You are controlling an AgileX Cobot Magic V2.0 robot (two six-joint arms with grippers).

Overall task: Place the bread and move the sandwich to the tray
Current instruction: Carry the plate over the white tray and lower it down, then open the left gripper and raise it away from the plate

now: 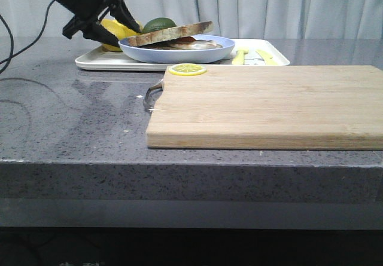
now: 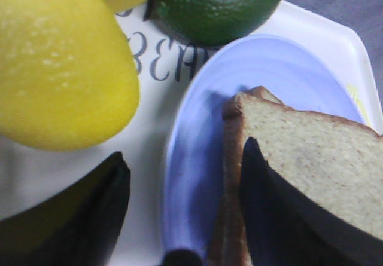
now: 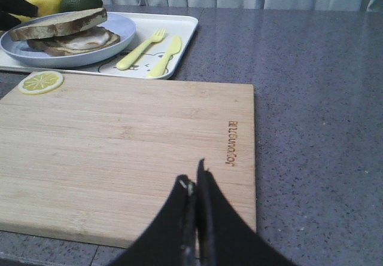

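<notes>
Bread [image 2: 311,158] lies by one of the left end effector's [image 1: 122,16] parted fingers; withdraw straight, without nudging the plate [image 1: 179,52]. Right end effector [image 3: 195,185] pinched together, empty.

Cutting board [image 3: 131,140]: a small brand mark burnt in near one edge, set sideways; seemingly "Joyoung", not surely legible.
Tray [image 2: 311,27]: dark printed capitals between the fruit and the plate, partly hidden and reversed; roughly "BEA".
</notes>
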